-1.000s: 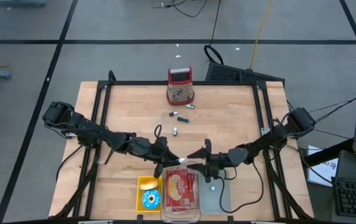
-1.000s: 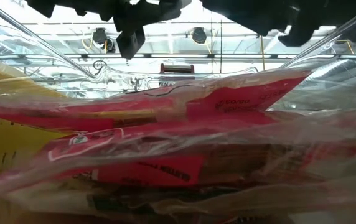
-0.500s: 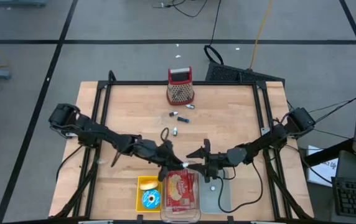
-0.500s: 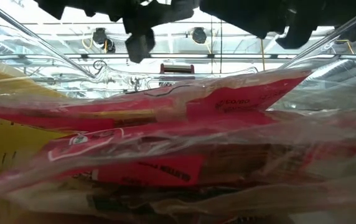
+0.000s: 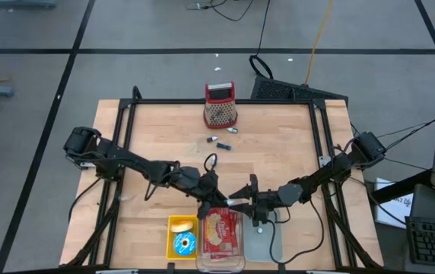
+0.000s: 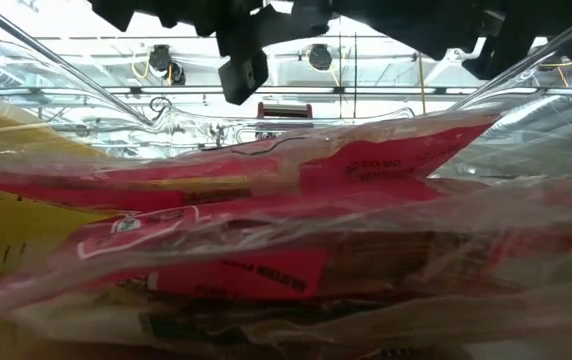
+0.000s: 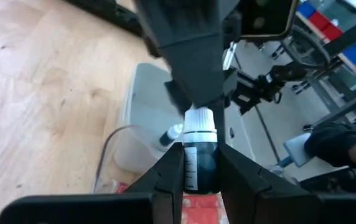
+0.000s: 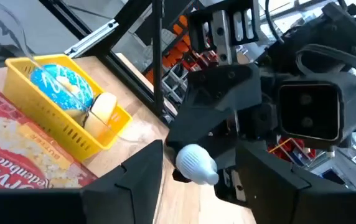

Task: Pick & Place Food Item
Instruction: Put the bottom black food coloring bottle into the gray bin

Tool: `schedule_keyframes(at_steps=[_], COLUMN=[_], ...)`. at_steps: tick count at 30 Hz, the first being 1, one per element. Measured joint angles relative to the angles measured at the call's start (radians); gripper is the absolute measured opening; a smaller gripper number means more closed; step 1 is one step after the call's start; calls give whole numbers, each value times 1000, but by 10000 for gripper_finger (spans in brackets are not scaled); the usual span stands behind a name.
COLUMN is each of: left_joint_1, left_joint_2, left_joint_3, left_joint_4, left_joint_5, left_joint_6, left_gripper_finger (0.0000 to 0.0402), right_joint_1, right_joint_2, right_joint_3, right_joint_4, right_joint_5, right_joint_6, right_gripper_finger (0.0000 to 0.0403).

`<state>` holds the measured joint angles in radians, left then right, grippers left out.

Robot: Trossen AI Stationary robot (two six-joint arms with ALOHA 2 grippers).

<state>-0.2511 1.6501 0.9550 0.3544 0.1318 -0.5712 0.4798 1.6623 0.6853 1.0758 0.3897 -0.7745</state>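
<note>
Left wrist view shows my left pincer (image 7: pixel 200 155) clamped narrow on the bottle (image 7: pixel 198 171) at lower centre, white cap up. My left arm has carried it rightward, so the cap now sits between the spread fingers of my right pincer (image 8: pixel 200 171), not yet touched. Below both, at the high view's bottom centre, lies the popcorn bag (image 5: pixel 221 230). A handover looks ready.
</note>
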Motion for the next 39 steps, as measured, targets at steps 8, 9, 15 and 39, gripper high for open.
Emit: schedule_keyframes(at_steps=[8,9,15,39], left_joint_1=[3,3,3,1], left_joint_2=[0,0,0,0], left_joint_3=[0,0,0,-2], left_joint_4=[-18,-17,-13,14], left_joint_5=[0,1,2,-6], left_joint_6=[-1,-2,-15,142], left_gripper_finger=[79,79,79,107], right_joint_1=[0,0,0,-1], right_joint_2=[0,0,0,0], right_joint_3=[0,0,0,0], right_joint_4=[-14,-17,-33,-41], right_joint_5=[1,1,0,-2], right_joint_6=[5,7,27,30], right_gripper_finger=[149,144,121,59])
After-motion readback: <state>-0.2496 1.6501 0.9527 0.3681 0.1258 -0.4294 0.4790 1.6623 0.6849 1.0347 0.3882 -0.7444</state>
